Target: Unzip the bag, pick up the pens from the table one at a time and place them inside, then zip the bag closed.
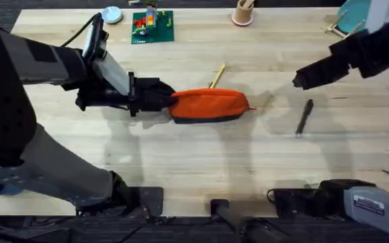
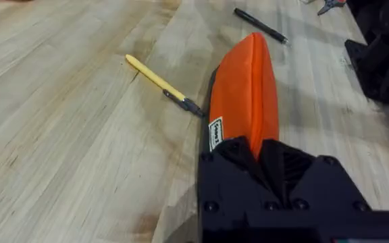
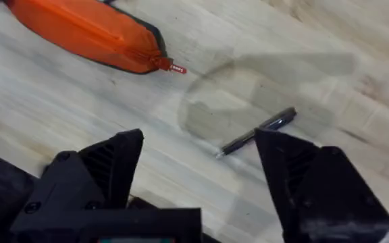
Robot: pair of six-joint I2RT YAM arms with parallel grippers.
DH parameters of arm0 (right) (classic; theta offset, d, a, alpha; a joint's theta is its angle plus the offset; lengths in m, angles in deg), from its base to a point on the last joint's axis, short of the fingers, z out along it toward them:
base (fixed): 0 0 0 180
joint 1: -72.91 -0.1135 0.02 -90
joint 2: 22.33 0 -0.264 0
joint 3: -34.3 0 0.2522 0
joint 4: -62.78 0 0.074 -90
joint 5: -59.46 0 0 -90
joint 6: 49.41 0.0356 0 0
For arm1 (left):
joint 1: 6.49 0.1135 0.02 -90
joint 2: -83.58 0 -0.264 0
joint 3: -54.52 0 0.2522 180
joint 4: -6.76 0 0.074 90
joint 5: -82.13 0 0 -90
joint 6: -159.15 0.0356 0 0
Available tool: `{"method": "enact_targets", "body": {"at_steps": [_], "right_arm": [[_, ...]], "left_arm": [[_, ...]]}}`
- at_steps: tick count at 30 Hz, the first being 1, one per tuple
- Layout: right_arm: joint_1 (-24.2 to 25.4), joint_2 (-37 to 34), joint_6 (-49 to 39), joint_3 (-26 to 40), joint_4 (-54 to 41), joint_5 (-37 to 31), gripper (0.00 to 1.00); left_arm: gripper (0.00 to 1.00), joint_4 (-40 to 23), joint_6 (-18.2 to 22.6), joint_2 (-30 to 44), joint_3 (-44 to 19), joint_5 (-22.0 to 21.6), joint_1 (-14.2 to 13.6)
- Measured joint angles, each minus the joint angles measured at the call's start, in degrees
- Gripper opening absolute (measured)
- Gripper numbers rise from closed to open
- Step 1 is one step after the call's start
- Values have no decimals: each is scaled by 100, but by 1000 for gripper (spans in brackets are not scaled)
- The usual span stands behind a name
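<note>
Still early days here. Left gripper (image 1: 166, 100) clamped onto one end of the bag (image 1: 210, 105), fingers (image 2: 245, 152) pressed together on the orange fabric. Right gripper (image 3: 198, 172) hanging in the air with fingers (image 3: 110, 165) spread wide, nothing between them. Looking at the black pen (image 3: 256, 132), which lies just beyond the spread fingertips, roughly in line with the gap.

Bag looks fully zipped: seam closed along its length, and the small pull tab (image 3: 171, 67) sticking out at the end farthest from the left fingers, well off to one side of the right ones. So no unzipping done as far as can be told.

Both pens out on the wood too. Yellow pen (image 2: 162, 84) just beside the bag, dark tip nearly touching its edge, a bit ahead of the left fingers and off to the side. Black one (image 1: 304, 117) past the bag's far end, closer to the right arm.

Left to do: pretty much everything. Open the zip, drop in each pen, zip back up. Best guess for the step in hand: holding the bag steady so the other side can go for that tab.
</note>
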Motion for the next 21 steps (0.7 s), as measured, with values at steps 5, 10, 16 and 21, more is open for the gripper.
{"method": "enact_targets", "body": {"at_steps": [5, 10, 16, 21], "right_arm": [[-36, -360, -467, 0, 74, 28, 996], [-57, -639, -916, 0, 95, 29, 996], [-57, -814, -1528, 0, 237, 25, 996], [-57, -819, -1750, 0, 670, -24, 995]], "left_arm": [[44, -1, 0, 2, 0, 0, 0], [44, 0, 0, 2, 0, 0, 0], [44, 0, 0, 2, 0, -2, 0], [44, -1, 0, 0, 0, -1, 0]]}}
